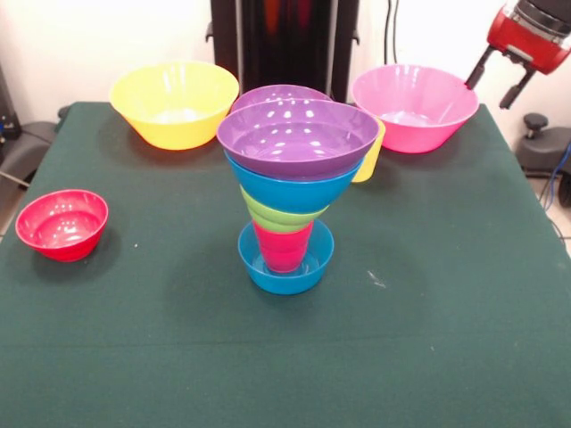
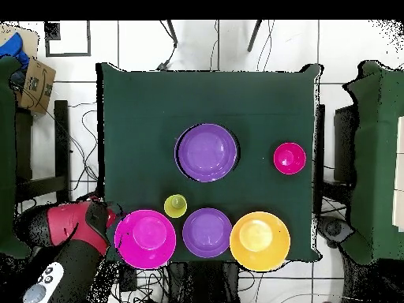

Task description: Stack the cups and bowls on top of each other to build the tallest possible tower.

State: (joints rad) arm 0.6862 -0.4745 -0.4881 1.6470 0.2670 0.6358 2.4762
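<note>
Glossy coloured plastic rises mid-worktop as the tower [image 1: 290, 201]: a small blue bowl [image 1: 285, 267] as base, an upright red ribbed cup [image 1: 284, 245] standing in it, then a lime green bowl [image 1: 277, 217], a medium blue bowl [image 1: 290, 185] and a medium purple bowl [image 1: 297, 135] on top. Each piece above the cup is wider than the one below, so the stack flares upward and looks top-heavy; further pieces would need to land centred.

Behind it, close by, sit a second purple bowl [image 2: 207, 231] and the yellow ribbed cup [image 2: 175, 206]. The large yellow bowl [image 1: 174, 102] and large pink bowl [image 1: 413, 105] wait along the far edge, the small red bowl [image 1: 62, 224] apart at one side.

The gripper [image 1: 500, 82] hangs beside the pink bowl, off the green worktop [image 1: 446, 294], fingers spread, holding nothing.
</note>
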